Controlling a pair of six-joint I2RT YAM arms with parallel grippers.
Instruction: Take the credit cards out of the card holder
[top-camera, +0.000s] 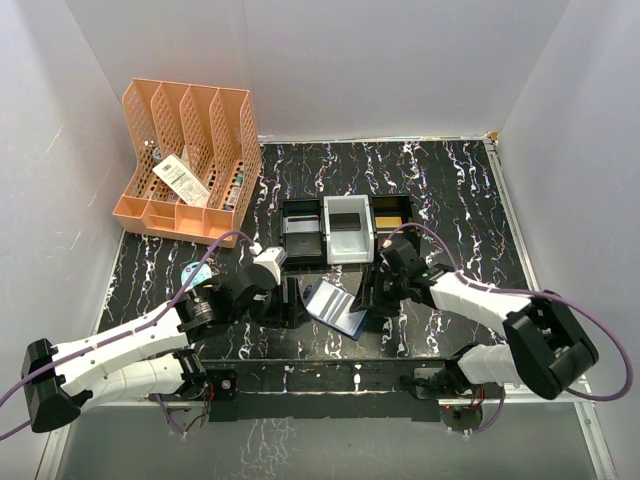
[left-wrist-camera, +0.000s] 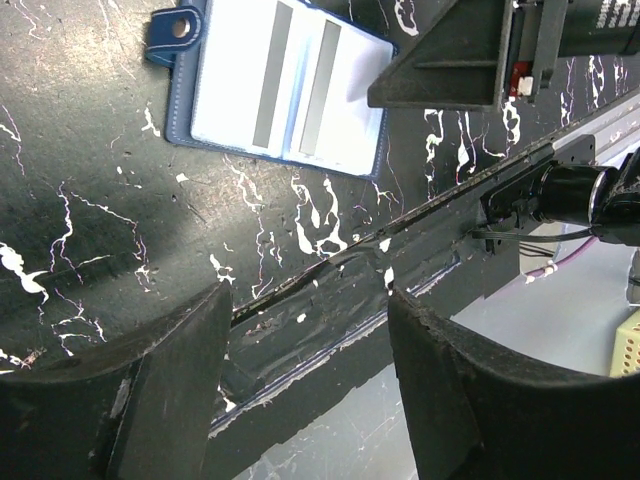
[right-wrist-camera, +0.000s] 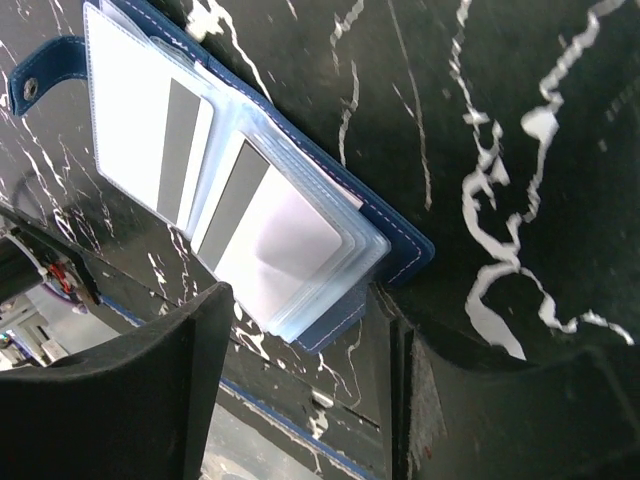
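Note:
The card holder lies open on the black marbled table between my two grippers, its navy cover down. In the left wrist view the card holder sits far ahead, and the credit cards show as white faces with grey stripes inside clear sleeves. My left gripper is open and empty, well short of it. In the right wrist view the card holder has its cards still in the sleeves. My right gripper is open, and the holder's near corner sits just ahead of the gap.
An orange file organiser stands at the back left. Black and grey trays sit right behind the holder. A pale blue oval case lies by the left arm. The table's front edge runs under the left fingers.

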